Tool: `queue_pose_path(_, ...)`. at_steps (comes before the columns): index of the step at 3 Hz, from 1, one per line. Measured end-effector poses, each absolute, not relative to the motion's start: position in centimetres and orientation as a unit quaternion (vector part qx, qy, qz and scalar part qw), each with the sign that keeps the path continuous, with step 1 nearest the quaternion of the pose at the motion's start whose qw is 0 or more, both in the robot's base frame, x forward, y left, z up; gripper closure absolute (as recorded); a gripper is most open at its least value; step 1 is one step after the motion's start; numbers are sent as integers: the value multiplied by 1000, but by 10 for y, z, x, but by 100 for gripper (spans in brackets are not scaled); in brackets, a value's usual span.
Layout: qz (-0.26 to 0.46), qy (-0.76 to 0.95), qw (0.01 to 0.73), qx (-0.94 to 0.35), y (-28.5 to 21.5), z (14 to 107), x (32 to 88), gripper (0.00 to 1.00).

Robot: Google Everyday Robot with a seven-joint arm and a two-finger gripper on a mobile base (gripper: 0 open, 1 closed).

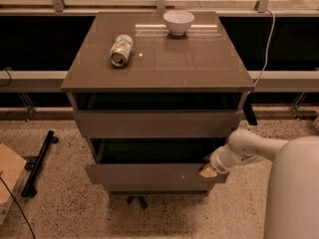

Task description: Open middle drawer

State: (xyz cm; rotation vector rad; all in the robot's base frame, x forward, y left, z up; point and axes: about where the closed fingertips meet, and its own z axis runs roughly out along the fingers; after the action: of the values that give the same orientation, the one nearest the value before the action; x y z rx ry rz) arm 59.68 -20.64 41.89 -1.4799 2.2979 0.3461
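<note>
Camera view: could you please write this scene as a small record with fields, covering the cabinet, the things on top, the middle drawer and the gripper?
cabinet: grey-brown three-drawer cabinet with a flat top
on top: greenish metal can lying on its side; white round bowl upright, at the back
middle drawer: plain grey-brown front, partly pulled out, dark interior showing
gripper: at the right end of the middle drawer front

No text, brand or number can be read. The print on the green-and-silver drink can point(121, 50), lying on its side on the glossy brown tabletop point(199, 59), is illegible. The robot's cream hand point(208, 171) is at the near right, against the grey-brown middle drawer point(149, 173).
</note>
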Motion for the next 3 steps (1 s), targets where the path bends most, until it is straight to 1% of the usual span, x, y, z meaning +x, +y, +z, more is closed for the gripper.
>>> queue_pose_path(1,124,819,192,-527,-206,420,597,0)
queue_pose_path(2,160,830,190,-500,-209,416,558,0)
queue_pose_path(3,160,830,190,-500,-209,417,558,0)
